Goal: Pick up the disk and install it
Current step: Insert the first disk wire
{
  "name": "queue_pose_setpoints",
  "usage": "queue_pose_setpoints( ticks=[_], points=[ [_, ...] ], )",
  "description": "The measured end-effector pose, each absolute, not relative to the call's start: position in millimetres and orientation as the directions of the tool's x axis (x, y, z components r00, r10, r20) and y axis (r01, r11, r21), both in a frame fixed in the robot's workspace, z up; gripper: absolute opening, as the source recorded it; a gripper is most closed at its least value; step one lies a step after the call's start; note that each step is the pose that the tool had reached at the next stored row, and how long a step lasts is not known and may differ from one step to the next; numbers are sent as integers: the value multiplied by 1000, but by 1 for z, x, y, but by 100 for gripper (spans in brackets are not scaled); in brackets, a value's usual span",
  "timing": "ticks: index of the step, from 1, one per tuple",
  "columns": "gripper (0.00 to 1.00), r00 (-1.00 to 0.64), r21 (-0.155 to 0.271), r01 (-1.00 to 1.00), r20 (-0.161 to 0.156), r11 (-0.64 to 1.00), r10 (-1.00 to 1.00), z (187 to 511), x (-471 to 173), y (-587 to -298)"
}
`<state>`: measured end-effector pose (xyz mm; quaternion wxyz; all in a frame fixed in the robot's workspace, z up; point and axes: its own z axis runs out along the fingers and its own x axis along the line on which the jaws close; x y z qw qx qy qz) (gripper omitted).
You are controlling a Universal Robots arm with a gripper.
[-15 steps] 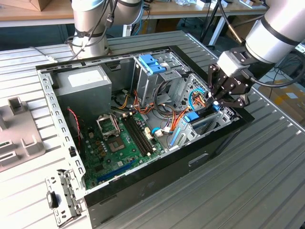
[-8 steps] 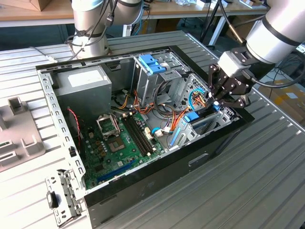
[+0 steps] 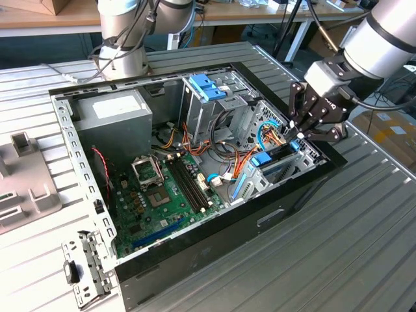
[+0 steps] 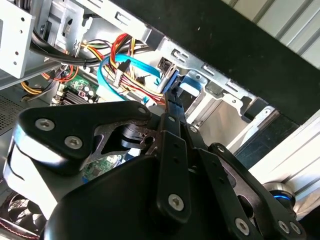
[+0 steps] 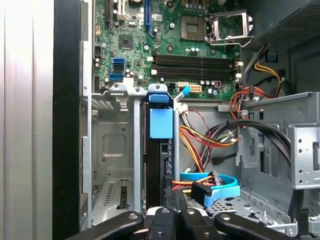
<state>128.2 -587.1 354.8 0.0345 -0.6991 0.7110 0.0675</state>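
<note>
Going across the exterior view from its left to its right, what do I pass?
Grey bracket on the table → power supply box → motherboard → blue-topped drive cage → gripper over the disk.

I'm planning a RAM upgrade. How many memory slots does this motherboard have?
4. The memory slots lie side by side as long dark parallel strips on the motherboard, next to the processor socket, on the side toward the drive cage. Nothing seems to hide any others.
</note>
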Motion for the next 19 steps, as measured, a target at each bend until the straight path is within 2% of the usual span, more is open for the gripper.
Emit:
queue_pose_setpoints(
  ticks=[19],
  points=[
    [11, -21, 51, -999, -145, 13, -989, 363, 139, -587]
  ],
)
